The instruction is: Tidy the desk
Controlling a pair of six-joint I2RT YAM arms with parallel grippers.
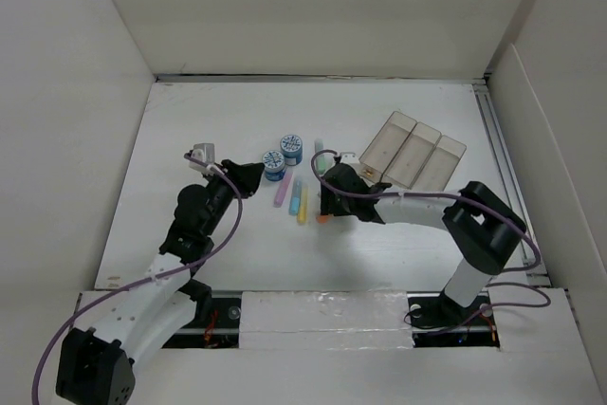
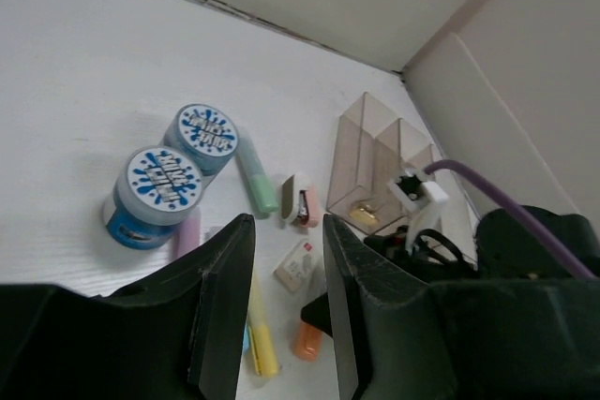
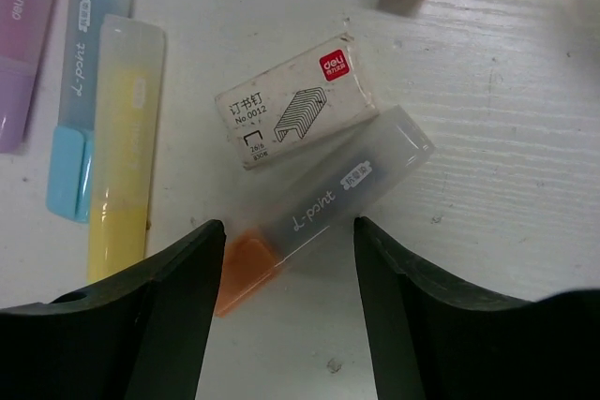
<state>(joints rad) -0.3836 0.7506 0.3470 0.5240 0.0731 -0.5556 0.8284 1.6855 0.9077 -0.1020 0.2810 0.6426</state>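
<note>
The white desk (image 1: 180, 139) carries scattered stationery. My right gripper (image 1: 327, 204) is open low over an orange highlighter (image 3: 319, 205), one finger on each side of it in the right wrist view (image 3: 289, 227), not touching. A white staple box (image 3: 298, 100) lies just beyond it. My left gripper (image 1: 248, 177) is open and empty (image 2: 287, 222), held above the desk beside two blue-lidded jars (image 2: 161, 189). Yellow (image 3: 122, 138), blue (image 3: 84, 91) and purple (image 3: 28, 35) highlighters lie side by side to the left of the orange one.
A clear three-compartment tray (image 1: 414, 154) stands at the back right with a small gold item in its near corner (image 2: 361, 215). A green highlighter (image 2: 255, 175) and a pink stapler (image 2: 300, 201) lie near it. A metal rail (image 1: 493, 130) runs along the right edge.
</note>
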